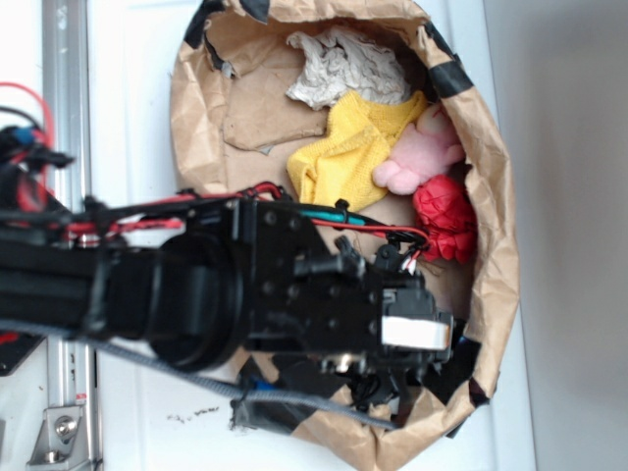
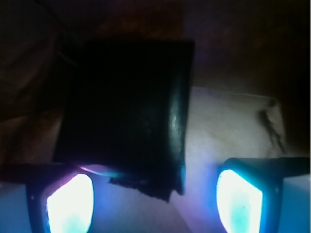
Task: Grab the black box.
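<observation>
Jaws apart, black box (image 2: 126, 111) sits ahead, nearer the left pad (image 2: 70, 204). Shift left to centre it, then descend and close

We see the black arm (image 1: 128, 285) reaching in from the left edge of the exterior view, lying nearly level across the frame. Red and teal cables run along its upper side, held by ties. The wrist ends in the gripper (image 1: 392, 378), which points downward at the lower right. In the wrist view the two fingers (image 2: 70, 204) stand wide apart at the bottom corners, their pads glowing pale blue-white, with nothing clamped between them.
</observation>
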Robot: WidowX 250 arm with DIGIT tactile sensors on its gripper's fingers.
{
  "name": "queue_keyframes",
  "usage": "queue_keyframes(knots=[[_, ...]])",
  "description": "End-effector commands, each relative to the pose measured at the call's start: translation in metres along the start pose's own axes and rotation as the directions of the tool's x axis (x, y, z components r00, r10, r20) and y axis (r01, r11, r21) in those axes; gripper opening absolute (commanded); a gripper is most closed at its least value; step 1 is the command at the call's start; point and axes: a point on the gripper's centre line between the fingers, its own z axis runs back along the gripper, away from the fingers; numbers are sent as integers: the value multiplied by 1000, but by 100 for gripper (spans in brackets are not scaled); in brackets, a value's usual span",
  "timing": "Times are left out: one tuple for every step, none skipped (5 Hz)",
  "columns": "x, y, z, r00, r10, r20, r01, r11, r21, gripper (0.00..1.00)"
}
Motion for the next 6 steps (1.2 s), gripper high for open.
queue_keyframes(knots=[[12, 1, 26, 996, 10, 93, -7, 999, -36, 100], [5, 13, 49, 990, 45, 135, -38, 998, -54, 100], [8, 16, 58, 987, 44, 152, -37, 998, -51, 100], [20, 5, 50, 989, -13, 150, 20, 999, -45, 100], [30, -7, 40, 988, -62, 140, 73, 995, -73, 100], [33, -16, 48, 982, -81, 169, 104, 986, -131, 100]])
